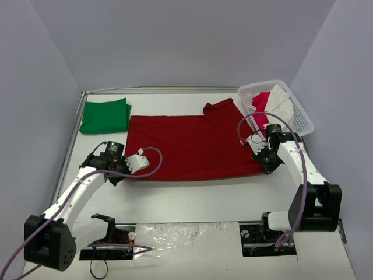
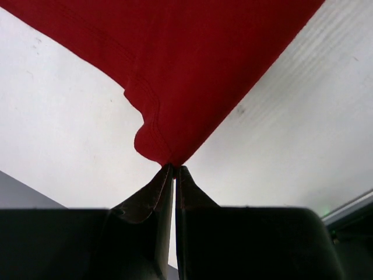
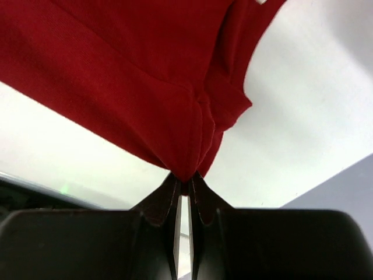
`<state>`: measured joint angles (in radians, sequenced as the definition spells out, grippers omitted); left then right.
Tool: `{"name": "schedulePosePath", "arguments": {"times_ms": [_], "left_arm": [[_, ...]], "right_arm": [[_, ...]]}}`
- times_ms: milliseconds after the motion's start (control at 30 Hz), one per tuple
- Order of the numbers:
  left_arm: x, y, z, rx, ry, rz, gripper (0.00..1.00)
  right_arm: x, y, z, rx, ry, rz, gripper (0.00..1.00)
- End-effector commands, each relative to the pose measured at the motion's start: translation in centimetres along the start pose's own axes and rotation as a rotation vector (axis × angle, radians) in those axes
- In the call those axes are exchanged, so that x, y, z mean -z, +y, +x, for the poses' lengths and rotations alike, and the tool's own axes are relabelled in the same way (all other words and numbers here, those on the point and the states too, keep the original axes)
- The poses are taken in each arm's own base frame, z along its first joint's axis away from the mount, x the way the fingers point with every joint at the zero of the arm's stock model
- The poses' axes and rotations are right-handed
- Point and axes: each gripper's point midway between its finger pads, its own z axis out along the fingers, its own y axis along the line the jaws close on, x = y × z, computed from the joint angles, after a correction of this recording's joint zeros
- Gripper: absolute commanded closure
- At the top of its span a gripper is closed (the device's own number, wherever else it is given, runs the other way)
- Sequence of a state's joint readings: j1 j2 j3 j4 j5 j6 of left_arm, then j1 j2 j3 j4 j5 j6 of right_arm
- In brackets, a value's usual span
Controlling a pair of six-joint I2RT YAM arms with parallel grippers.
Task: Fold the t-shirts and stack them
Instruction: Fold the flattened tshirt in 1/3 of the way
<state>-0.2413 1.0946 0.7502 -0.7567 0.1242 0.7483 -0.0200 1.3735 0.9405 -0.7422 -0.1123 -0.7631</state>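
Observation:
A large dark red t-shirt (image 1: 186, 144) lies spread across the middle of the white table. My left gripper (image 1: 125, 173) is shut on its near left corner, seen pinched at the fingertips in the left wrist view (image 2: 173, 166). My right gripper (image 1: 269, 166) is shut on its near right corner, with bunched cloth (image 3: 192, 146) between the tips in the right wrist view (image 3: 186, 178). One sleeve (image 1: 220, 108) sticks out at the far edge. A bright green t-shirt (image 1: 105, 115) lies folded at the far left of the table.
A white plastic basket (image 1: 300, 114) with pink and white clothes stands at the far right. Grey walls close in the table on three sides. A raised rail (image 1: 73, 134) runs along the left edge. The arm bases (image 1: 192, 239) sit at the near edge.

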Motion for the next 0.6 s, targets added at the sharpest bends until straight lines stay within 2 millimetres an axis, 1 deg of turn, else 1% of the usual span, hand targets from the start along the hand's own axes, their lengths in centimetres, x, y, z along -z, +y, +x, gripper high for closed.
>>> {"name": "schedulePosePath", "arguments": {"times_ms": [0,67,100,167,200,300,367,400,433,467,500,533,567], "left_arm": [[2.5,-1.9,1.8,-0.051,0.039,0.042,0.98],[3.6,-2.4,2.0,-0.057,0.034,0.058,0.98],[4.3,-2.2,1.6,-0.062,0.014,0.040,0.98],[5.1,-2.6,1.7,-0.070,0.008,0.050,0.98],[5.7,-2.5,1.5,-0.072,-0.008,0.040,0.98],[6.3,-2.9,1.6,-0.079,-0.014,0.051,0.98],[6.4,-3.3,1.9,-0.089,-0.010,0.062,0.96],[6.5,-3.5,2.0,-0.103,-0.012,0.066,0.87],[6.5,-3.9,2.4,-0.106,-0.001,0.081,0.83],[6.6,-4.1,2.5,-0.122,0.000,0.088,0.81],[6.8,-4.5,2.4,-0.129,-0.011,0.104,0.78],[7.0,-4.7,2.5,-0.138,-0.013,0.117,0.78],[7.4,-5.1,2.8,-0.159,-0.006,0.138,0.77]], "right_arm": [[2.5,2.5,2.8,0.027,0.042,-0.055,1.00],[3.4,2.8,3.0,0.036,0.023,-0.040,1.00],[3.7,3.2,3.5,0.038,0.032,-0.048,1.00],[4.3,3.7,3.9,0.050,0.026,-0.048,1.00],[4.7,4.0,4.2,0.050,0.033,-0.058,1.00],[5.9,4.2,4.3,0.055,0.006,-0.042,1.00],[6.4,4.3,4.2,0.064,-0.006,-0.041,1.00],[6.6,4.4,4.3,0.067,-0.003,-0.044,0.83],[6.7,4.5,4.3,0.073,-0.001,-0.048,0.70],[6.7,4.5,4.3,0.073,-0.002,-0.054,0.65],[6.8,4.8,4.3,0.078,-0.002,-0.069,0.56],[7.0,4.8,4.2,0.083,-0.005,-0.077,0.51],[7.1,5.0,4.3,0.085,-0.001,-0.086,0.49]]}}
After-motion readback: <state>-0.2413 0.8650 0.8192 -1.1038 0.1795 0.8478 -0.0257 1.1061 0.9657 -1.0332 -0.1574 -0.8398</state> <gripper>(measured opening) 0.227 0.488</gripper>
